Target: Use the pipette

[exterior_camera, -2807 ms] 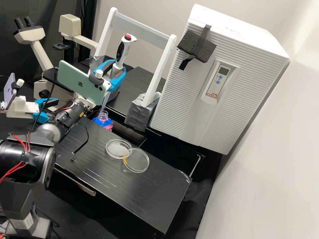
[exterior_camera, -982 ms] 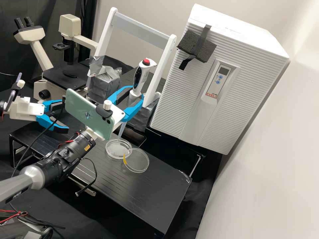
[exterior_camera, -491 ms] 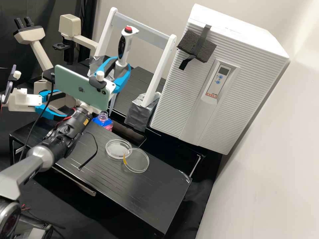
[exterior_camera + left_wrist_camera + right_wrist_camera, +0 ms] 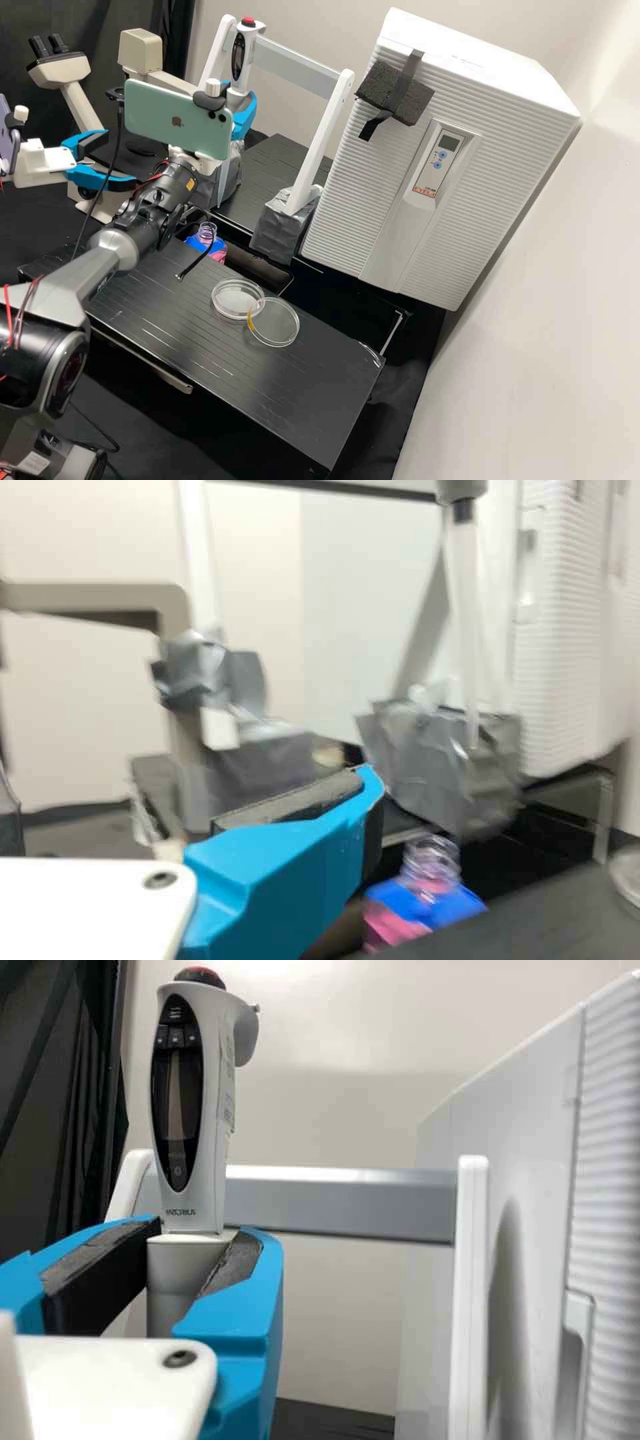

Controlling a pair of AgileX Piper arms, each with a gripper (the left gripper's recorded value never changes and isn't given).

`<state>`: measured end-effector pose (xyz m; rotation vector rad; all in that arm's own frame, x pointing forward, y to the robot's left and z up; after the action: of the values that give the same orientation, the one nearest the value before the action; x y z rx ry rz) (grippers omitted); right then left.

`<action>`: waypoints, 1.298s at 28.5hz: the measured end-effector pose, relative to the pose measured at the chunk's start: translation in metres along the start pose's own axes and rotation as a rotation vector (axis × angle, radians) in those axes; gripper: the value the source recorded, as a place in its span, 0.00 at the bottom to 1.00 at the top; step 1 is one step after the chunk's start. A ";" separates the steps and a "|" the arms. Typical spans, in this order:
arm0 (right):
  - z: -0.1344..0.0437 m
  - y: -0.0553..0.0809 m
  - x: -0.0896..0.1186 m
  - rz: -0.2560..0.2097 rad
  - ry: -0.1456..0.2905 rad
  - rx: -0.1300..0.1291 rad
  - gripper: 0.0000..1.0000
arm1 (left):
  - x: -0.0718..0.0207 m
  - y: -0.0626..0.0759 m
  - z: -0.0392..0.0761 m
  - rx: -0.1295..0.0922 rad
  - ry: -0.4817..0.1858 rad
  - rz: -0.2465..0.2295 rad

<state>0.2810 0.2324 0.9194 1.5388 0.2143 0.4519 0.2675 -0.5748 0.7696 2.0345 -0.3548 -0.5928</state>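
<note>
My right gripper (image 4: 235, 107) is shut on a white pipette (image 4: 240, 41) with a dark panel and a red button, held upright high above the back left of the bench. The right wrist view shows the pipette (image 4: 190, 1110) clamped between the blue fingers (image 4: 235, 1300). Its clear tip (image 4: 466, 640) hangs well above the open pink bottle (image 4: 425, 895). That bottle (image 4: 209, 241) stands at the platform's back edge. A clear petri dish (image 4: 237, 297) and its lid (image 4: 274, 321) lie mid-platform. My left gripper (image 4: 90, 160) is open at far left, holding nothing.
A large white ribbed appliance (image 4: 453, 153) fills the right side. A white frame with a grey crossbar (image 4: 293, 63) stands on tape-wrapped bases (image 4: 280, 223) behind the bottle. A microscope (image 4: 67, 73) sits at back left. The black platform (image 4: 280, 387) has bare room at front.
The right arm carried the pipette from the bottle over the petri dish, back above the bottle, and has now lifted it higher. The left gripper rose a little.
</note>
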 end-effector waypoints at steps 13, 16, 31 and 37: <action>-0.001 0.003 0.055 -0.064 -0.052 -0.052 0.00 | -0.0007 0.014 -0.009 0.021 0.035 0.030; 0.006 -0.001 0.062 -0.095 -0.089 -0.054 0.00 | -0.0020 0.017 -0.009 0.021 0.035 0.040; 0.022 0.010 0.075 -0.092 -0.170 -0.011 0.00 | -0.0019 0.016 -0.009 0.018 0.036 0.031; 0.016 0.003 0.075 -0.133 -0.170 0.003 0.00 | -0.0014 0.015 -0.006 0.016 0.027 0.024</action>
<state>0.3550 0.2482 0.9335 1.5461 0.1842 0.2145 0.2694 -0.5774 0.7855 2.0494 -0.3683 -0.5489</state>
